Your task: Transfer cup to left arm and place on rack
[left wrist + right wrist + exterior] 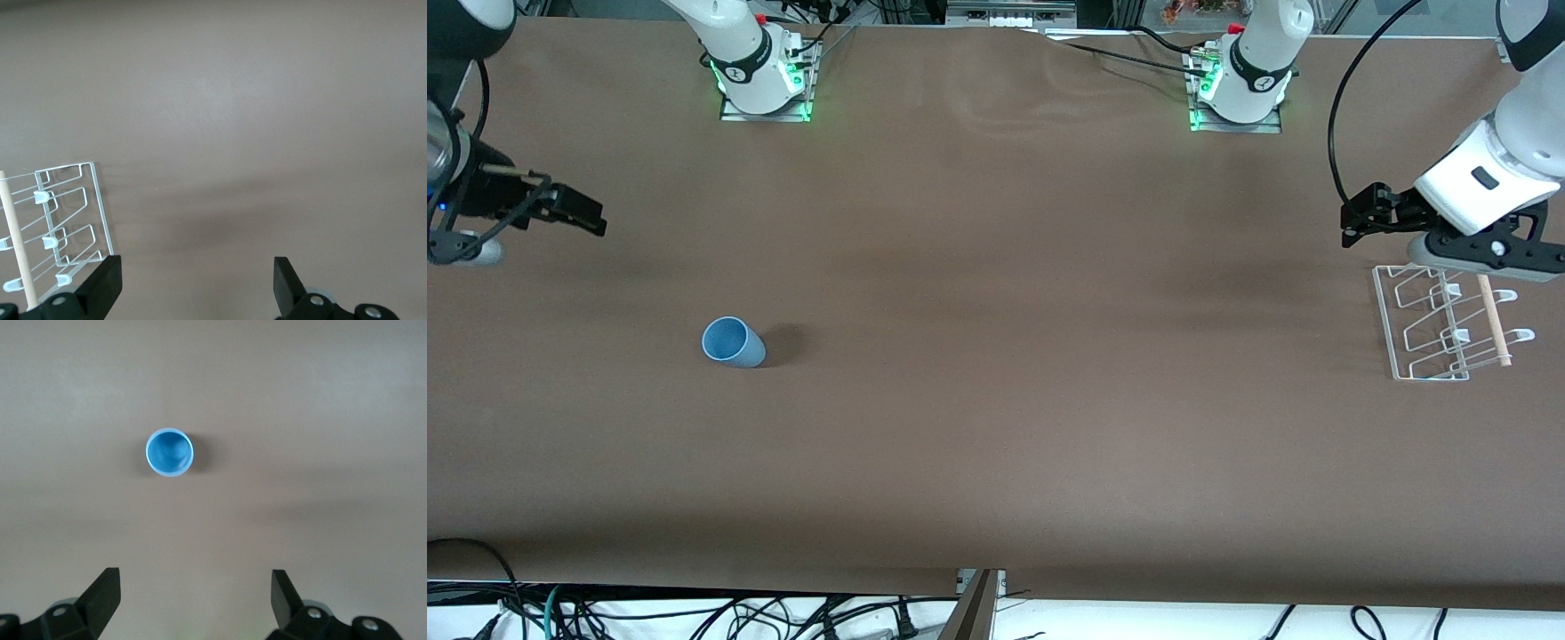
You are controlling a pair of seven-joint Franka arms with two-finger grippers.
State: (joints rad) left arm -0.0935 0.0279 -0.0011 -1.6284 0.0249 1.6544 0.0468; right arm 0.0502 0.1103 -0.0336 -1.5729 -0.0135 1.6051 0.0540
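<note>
The light-blue cup [732,342] stands upright, mouth up, on the brown table toward the right arm's end; it also shows in the right wrist view [169,453]. My right gripper [578,211] [193,597] is open and empty, up over bare table, well apart from the cup. The white wire rack [1436,329] with its wooden dowel [1494,324] lies at the left arm's end and shows in the left wrist view [63,230]. My left gripper [1365,218] [195,287] is open and empty, over the table just beside the rack.
The two arm bases [760,80] [1238,89] stand along the table's edge farthest from the front camera. A black cable [1338,116] loops from the left arm. Loose cables [694,618] lie below the table's near edge.
</note>
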